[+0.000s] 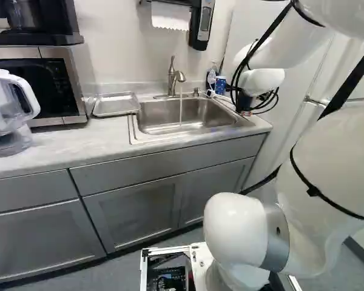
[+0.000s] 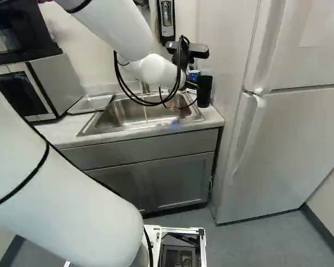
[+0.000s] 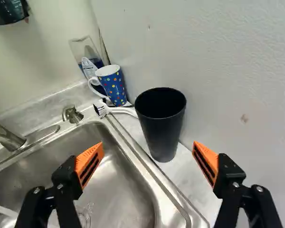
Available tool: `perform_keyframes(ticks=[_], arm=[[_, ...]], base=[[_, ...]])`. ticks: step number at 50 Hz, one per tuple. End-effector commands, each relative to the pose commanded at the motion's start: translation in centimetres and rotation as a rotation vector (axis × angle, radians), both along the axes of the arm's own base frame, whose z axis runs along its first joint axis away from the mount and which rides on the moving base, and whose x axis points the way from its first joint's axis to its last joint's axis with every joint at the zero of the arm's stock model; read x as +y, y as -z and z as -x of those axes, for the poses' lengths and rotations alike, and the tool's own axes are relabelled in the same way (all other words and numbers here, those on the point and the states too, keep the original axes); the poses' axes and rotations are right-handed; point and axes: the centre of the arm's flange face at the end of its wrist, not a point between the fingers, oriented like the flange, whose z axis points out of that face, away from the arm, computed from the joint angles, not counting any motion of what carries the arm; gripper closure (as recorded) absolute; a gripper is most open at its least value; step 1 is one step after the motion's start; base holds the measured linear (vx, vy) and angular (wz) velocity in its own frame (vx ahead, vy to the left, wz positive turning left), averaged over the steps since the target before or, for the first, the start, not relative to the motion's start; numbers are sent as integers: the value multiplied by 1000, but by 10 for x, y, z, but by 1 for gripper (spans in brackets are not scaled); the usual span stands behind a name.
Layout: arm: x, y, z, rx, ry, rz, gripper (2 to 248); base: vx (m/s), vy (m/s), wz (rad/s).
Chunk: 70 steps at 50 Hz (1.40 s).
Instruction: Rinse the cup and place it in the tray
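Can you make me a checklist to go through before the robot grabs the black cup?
1. Gripper open: ok.
2. Black cup standing upright beside the sink: ok.
3. Black cup held: not ok, the fingers aren't touching it.
4. Brush clear of the cup: cannot tell, its handle reaches behind.
5. Water running: ok.
6. Tray beside the sink: ok.

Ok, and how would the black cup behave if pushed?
Pushed up high, the cup may tip, since it tapers to a narrower base. Its smooth, evenly round wall suggests something fairly stiff, perhaps a little slippery.
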Motion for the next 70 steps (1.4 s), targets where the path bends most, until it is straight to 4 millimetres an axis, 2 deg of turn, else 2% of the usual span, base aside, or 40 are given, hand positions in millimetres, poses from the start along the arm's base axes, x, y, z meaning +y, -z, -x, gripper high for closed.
perform_keyframes(ticks=[28, 56, 70], arm=[[-10, -1, -15, -8, 31, -29, 3], [-14, 1, -35, -25, 103, -142, 3], [-14, 4, -33, -14, 142, -209, 3]], base=[[0, 0, 0], [0, 0, 0], [0, 0, 0]])
